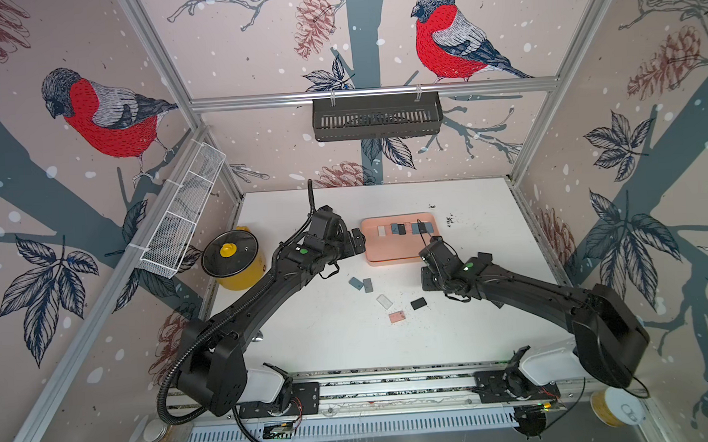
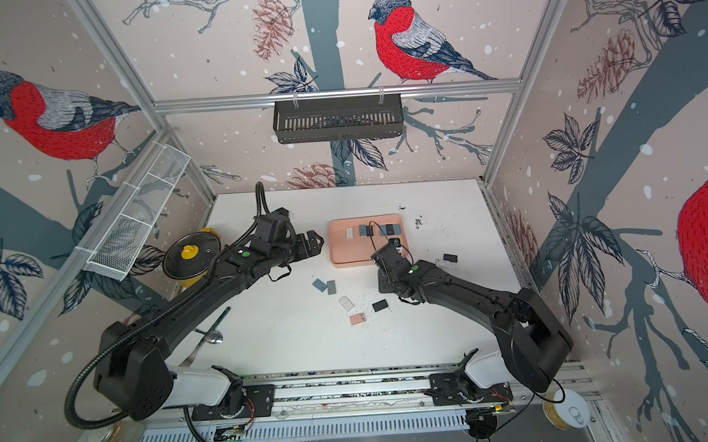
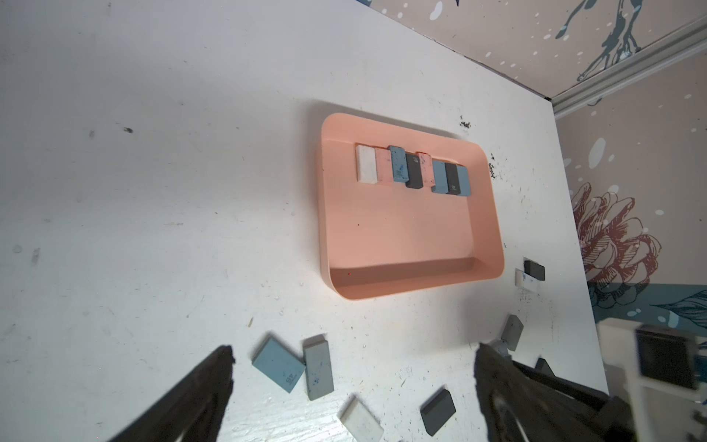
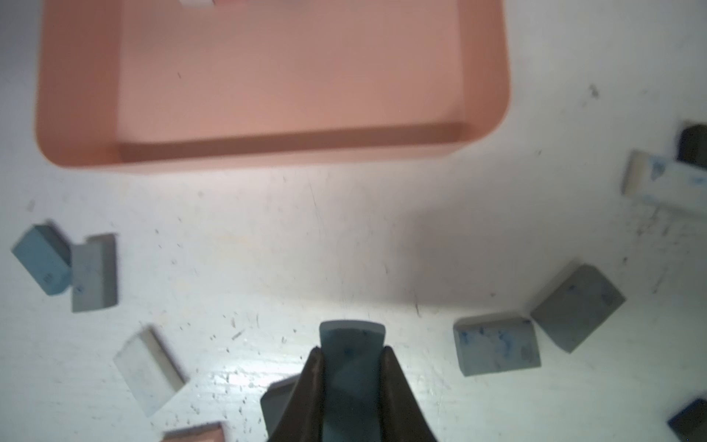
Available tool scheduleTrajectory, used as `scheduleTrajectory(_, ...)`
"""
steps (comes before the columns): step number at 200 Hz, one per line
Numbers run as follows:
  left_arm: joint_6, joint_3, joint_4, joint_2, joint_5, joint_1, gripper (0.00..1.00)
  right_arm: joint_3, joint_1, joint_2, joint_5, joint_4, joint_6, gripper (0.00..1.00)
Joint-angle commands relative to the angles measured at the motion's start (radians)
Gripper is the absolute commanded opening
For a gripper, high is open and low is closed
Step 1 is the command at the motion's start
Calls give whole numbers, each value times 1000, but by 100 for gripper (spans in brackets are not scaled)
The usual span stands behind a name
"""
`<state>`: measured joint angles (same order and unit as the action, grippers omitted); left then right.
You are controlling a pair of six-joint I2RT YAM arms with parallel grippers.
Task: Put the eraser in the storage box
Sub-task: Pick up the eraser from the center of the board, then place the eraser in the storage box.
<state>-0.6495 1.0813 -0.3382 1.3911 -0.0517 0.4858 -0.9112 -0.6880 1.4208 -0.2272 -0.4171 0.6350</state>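
- The right gripper (image 4: 352,356) is pinching a blue-grey rectangular eraser (image 4: 350,335), its jaws drawn in against the eraser's two sides.
- That eraser is sitting outside the shallow salmon-pink plastic storage box (image 4: 76,99), in front of the box's front wall. Whether it is touching the white table (image 4: 267,237) cannot be told.
- In both top views the storage box is lying toward the table's back edge, a little right of the middle.
- The left gripper (image 3: 354,350) is hanging beside the box's left wall with its jaws spread wide and gripping nothing.
- A row of eight small erasers (image 3: 411,170), white, pink, blue and black, is lying side by side along the box's back wall.
- A light blue eraser (image 3: 278,363) and a grey eraser (image 3: 317,367) are lying on the table in front of the box, touching each other.
- A white eraser (image 3: 361,421), a dark grey eraser (image 3: 438,411) and a pink eraser (image 1: 397,316) are lying apart from one another, nearer the table's front edge.
- By the box's right front corner a black eraser (image 3: 534,269) is resting against a second white eraser (image 3: 526,282).
- A yellow pot with a glass lid (image 1: 233,257) is standing near the table's left edge.
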Motion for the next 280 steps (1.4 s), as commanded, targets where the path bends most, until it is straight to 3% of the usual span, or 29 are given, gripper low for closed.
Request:
scheduleTrajectory(1,4,8,-11,-16,-14,-30,97,-106,46,35,0,-19,-103,22)
scheduleTrajectory(37,-8,9,30,-5,-101,-94,97,-312,104,174,40,0,-153,23)
scheduleTrajectory(76,-21,44,56,66,-464,-212,97,-529,109,378,81,5,-168,23)
scheduleTrajectory(101,-49,5,143,97,-639,-275,97,-650,107,509,119,8,-153,23)
scheduleTrajectory(181,-38,-78,253,157,-724,-316,97,-999,61,851,168,-45,-115,24)
scheduleTrajectory(280,-53,-114,276,172,-746,-330,97,-1229,39,1063,167,-88,-99,25)
